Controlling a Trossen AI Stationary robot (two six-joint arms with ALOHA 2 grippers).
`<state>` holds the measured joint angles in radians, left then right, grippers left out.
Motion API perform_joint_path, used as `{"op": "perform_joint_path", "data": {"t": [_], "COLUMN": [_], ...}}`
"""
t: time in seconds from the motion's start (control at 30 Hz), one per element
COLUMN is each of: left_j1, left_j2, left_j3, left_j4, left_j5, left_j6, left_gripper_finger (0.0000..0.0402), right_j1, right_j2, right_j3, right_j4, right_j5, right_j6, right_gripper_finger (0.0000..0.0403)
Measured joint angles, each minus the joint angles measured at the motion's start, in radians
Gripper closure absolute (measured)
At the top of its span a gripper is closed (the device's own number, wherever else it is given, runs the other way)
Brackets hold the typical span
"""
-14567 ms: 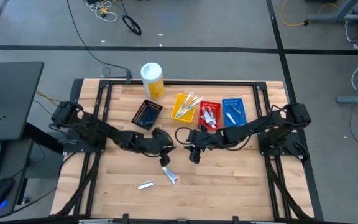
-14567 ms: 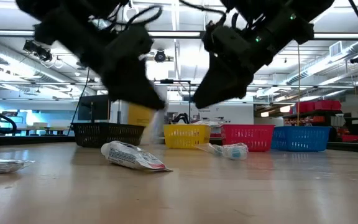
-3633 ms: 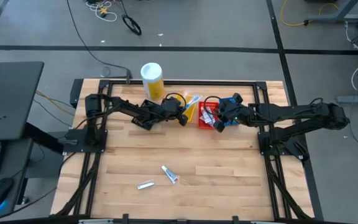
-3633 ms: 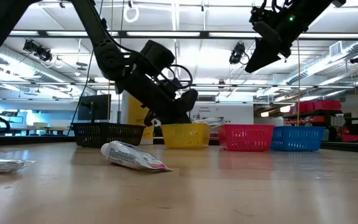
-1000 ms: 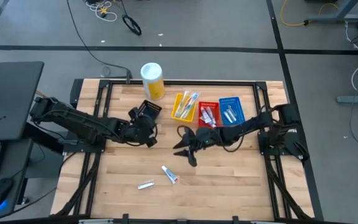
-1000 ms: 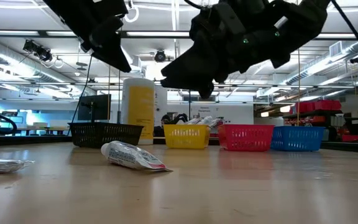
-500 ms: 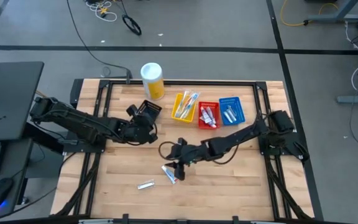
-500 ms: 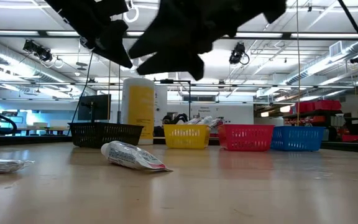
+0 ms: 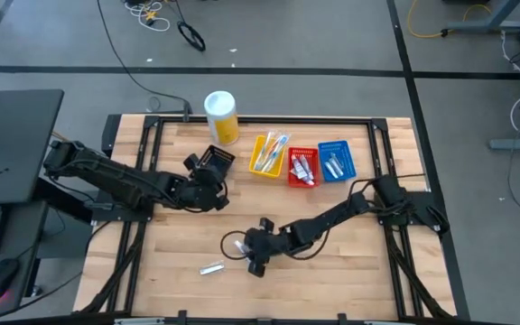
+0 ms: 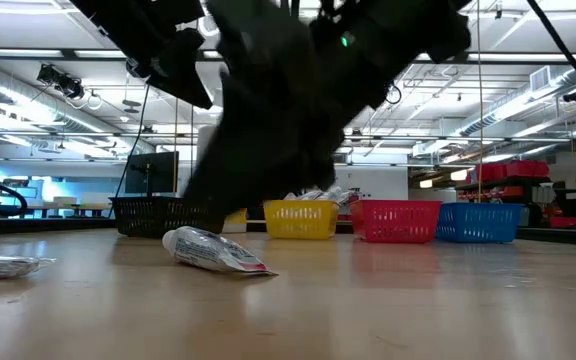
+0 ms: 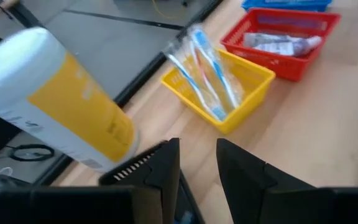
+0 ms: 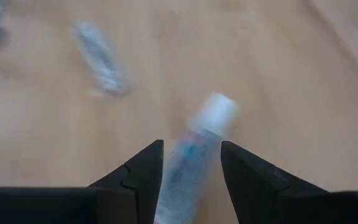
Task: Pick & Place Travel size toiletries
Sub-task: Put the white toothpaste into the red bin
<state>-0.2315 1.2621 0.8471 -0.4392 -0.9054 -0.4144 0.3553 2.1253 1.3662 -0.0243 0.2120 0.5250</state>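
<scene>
A white toothpaste tube point(image 9: 239, 244) lies flat on the wooden table point(image 9: 332, 271). In the right wrist view the tube point(image 12: 197, 140) shows blurred, its white cap point(image 12: 219, 109) pointing away. My right gripper point(image 12: 191, 163) is open just over it, one finger on either side. A small clear-wrapped packet point(image 9: 211, 267) lies on the table closer to the near edge. My left gripper point(image 9: 208, 173) waits open and empty over the black tray point(image 9: 217, 161). Toothbrushes point(image 11: 207, 68) lie in the yellow tray point(image 9: 267, 155), and more tubes lie in the red tray point(image 9: 302, 168).
A tall yellow canister point(image 9: 221, 116) with a white lid stands at the far edge, left of the trays. The blue tray point(image 9: 337, 161) holds wrapped items. In the low view the right arm point(image 10: 288, 110) hangs over the tube point(image 10: 218, 252). The table is bare wood to the right.
My right gripper has swung from in front of the trays toward the near edge and to the left. It has sunk and tipped down until its fingers stand over the toothpaste tube. The tube and the packet have stayed where they were.
</scene>
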Motion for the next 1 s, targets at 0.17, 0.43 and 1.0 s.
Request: {"op": "perform_joint_path", "data": {"t": [0.17, 0.43, 1.0], "left_j1": [-0.024, -0.033, -0.033], "left_j2": [0.000, 0.000, 0.000], "left_j3": [0.000, 0.000, 0.000], "left_j4": [-0.006, -0.011, -0.016], "left_j5": [0.035, 0.034, 0.029], "left_j6": [-0.029, -0.043, -0.042], "left_gripper_finger": [0.0287, 0.0287, 0.0287], "right_j1": [0.014, 0.027, 0.030], "right_j2": [0.037, 0.043, 0.042], "right_j3": [0.002, 0.001, 0.000], "right_j4": [-0.033, 0.006, 0.076], "right_j5": [0.121, 0.121, 0.143], "right_j6": [0.028, 0.028, 0.042], "right_gripper_finger": [0.0231, 0.0231, 0.0231]}}
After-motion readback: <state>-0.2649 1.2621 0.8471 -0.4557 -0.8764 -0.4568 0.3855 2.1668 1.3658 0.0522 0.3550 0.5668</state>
